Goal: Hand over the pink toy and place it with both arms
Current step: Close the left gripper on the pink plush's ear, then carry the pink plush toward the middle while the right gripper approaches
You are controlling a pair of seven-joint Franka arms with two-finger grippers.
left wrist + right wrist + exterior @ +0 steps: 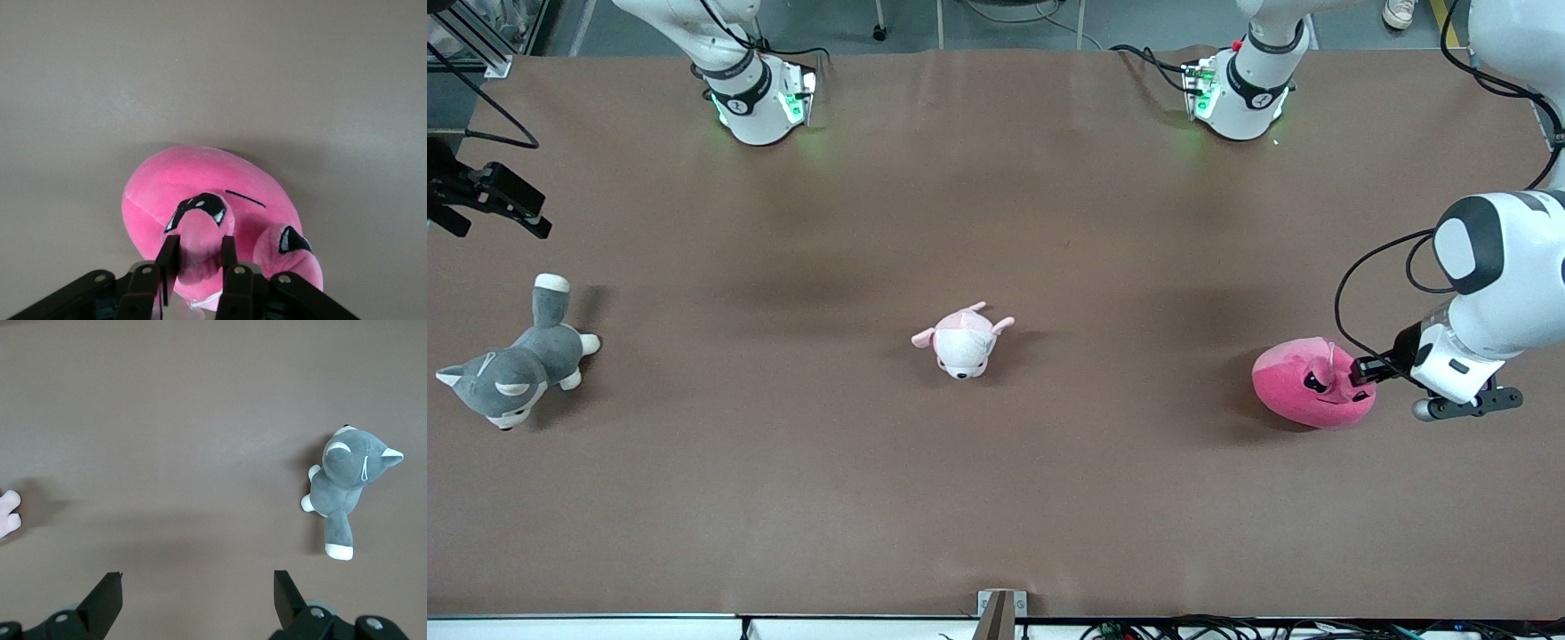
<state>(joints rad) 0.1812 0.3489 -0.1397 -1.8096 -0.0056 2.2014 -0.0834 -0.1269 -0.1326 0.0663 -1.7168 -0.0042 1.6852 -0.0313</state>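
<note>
The pink toy [1303, 391] lies on the brown table toward the left arm's end, its black eyes facing up. In the left wrist view the pink toy [200, 193] fills the lower middle. My left gripper [1353, 369] is low beside it, and its two black fingers [167, 257] press on either side of a raised pink lobe next to one eye. My left gripper [198, 257] is closing on that lobe. My right gripper [516, 209] waits in the air over the right arm's end of the table. In its own view my right gripper [197, 575] is open with only bare table between the fingers.
A small pale pink-and-white plush [963, 342] lies mid-table; a paw of this plush [8, 513] shows in the right wrist view. A grey-and-white plush animal [511, 373] lies at the right arm's end, the same grey plush [350, 480] below my right gripper. Both arm bases stand along the table edge farthest from the front camera.
</note>
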